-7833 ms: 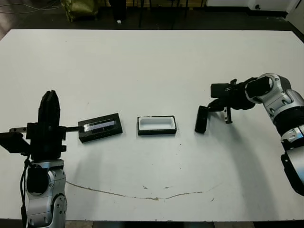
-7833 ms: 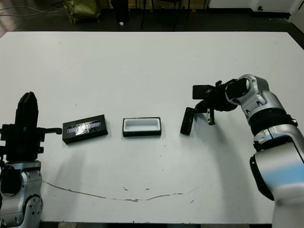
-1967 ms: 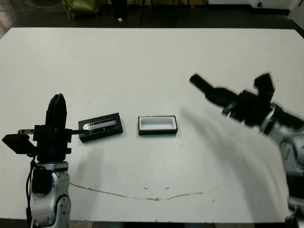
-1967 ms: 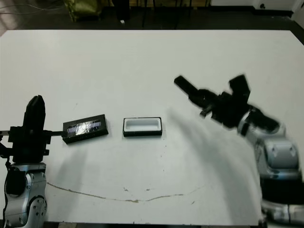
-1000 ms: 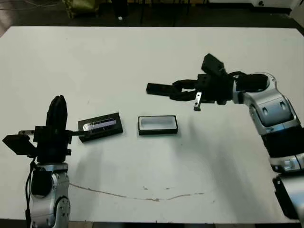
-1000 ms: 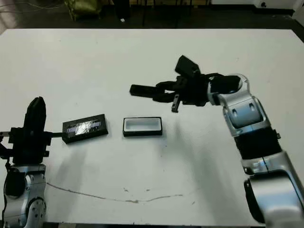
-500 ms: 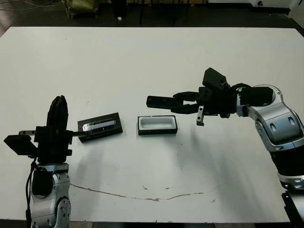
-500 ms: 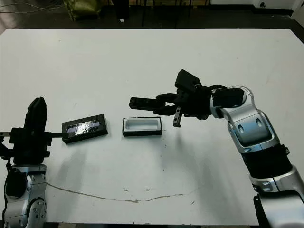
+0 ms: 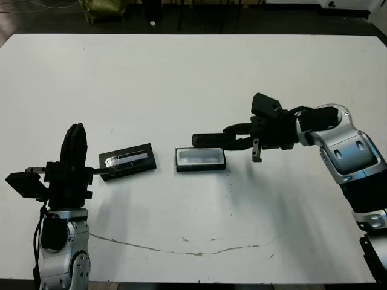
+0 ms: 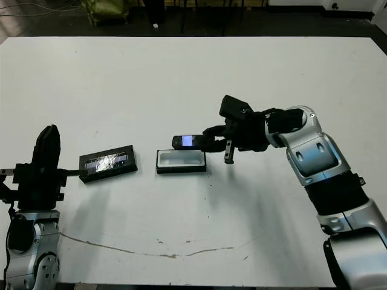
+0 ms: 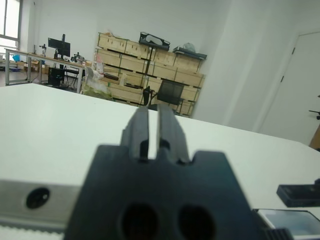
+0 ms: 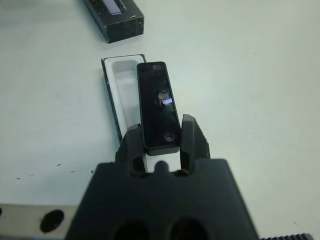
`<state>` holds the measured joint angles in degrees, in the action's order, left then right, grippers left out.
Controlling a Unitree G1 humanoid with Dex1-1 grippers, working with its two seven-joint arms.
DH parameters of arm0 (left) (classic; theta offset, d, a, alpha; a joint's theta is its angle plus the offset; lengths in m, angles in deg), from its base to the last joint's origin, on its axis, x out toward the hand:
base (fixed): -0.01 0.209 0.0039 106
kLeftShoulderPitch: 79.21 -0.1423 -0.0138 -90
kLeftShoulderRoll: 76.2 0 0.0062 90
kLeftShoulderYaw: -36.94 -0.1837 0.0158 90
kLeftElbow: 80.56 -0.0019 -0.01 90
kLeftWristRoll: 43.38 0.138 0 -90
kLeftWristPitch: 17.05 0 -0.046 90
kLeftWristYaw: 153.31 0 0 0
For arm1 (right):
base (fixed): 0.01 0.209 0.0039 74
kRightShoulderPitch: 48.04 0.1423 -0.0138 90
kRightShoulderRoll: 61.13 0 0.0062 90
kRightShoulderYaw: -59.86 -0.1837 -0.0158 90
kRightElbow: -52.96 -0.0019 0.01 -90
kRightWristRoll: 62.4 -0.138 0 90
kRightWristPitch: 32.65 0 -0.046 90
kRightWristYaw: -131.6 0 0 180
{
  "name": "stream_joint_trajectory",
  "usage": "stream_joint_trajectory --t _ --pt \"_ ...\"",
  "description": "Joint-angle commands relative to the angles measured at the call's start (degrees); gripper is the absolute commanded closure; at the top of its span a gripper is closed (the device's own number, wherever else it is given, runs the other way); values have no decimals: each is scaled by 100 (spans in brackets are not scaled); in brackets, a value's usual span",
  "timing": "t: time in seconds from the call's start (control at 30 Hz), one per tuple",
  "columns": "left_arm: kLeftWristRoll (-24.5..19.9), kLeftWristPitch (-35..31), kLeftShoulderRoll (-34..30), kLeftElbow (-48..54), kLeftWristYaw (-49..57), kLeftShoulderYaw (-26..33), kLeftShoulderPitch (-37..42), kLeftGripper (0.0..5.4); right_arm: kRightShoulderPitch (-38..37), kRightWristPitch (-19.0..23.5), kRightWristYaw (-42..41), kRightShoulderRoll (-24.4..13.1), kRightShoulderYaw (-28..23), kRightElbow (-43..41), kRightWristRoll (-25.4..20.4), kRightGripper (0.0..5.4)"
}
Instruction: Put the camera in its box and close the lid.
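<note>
The right gripper pinches the camera just above the box. The lid lies beyond. The left gripper is pressed together.

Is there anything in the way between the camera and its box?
Nothing visible. The right gripper holds the camera by one end, not yet lined up over the open box. The box's white inside looks empty. The lid lies apart on the table, on the box's far side from that gripper.

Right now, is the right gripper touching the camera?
Touching. The right wrist view shows the right gripper with both fingers pressed against the camera sides.
</note>
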<state>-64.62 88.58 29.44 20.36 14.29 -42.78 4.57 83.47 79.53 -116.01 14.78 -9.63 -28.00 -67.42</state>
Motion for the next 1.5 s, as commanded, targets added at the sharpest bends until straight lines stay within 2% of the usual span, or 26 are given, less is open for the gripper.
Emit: stream_joint_trajectory --t 0.03,0.17,0.43,0.97,1.1,1.5 --pt "54 -106 -6 -16 89 16 -87 540 65 -301 -126 50 118 163 88 530" --pt "143 -82 -3 27 150 -10 -113 540 115 -479 -331 115 108 384 17 530" --pt "49 -55 -4 -22 87 -23 -109 540 167 -781 -516 258 -7 774 -49 530" --pt "141 -118 9 33 170 -41 -118 540 336 -538 -425 489 -67 1079 -28 530" --pt "91 -124 1 27 144 -41 -118 540 347 -661 -450 513 -41 1097 6 530" --pt "83 -153 2 49 160 -51 -140 540 340 -658 -521 497 80 987 145 530"
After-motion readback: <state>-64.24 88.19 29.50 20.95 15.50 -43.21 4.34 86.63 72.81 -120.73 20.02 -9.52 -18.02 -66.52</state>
